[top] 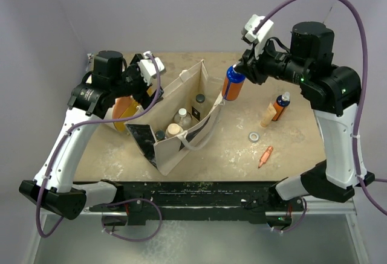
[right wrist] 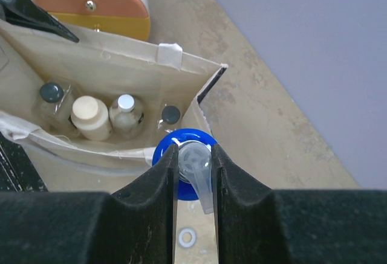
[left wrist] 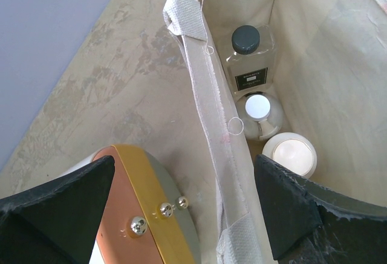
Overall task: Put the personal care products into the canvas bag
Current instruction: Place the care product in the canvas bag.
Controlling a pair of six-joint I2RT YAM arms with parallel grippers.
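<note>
Your right pincer [right wrist: 193, 155] clamped on orange bottle [top: 232, 84] by its blue top. Bottle hangs at canvas bag [top: 181, 86] rim, frame middle, likely ready to drop in. Your left pincer [left wrist: 184, 179] wide apart, astride bag wall, likely to hold mouth open.

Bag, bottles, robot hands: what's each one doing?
Bag: upright, mouth open.
Bottles inside: four, standing.
Big orange bottle: held by its top, at bag's edge.
Right gripper: shut on big orange bottle.
Left gripper: open, straddling bag's rim.
Beige bottle: lying on table.
Small orange bottle: standing on table.
</note>
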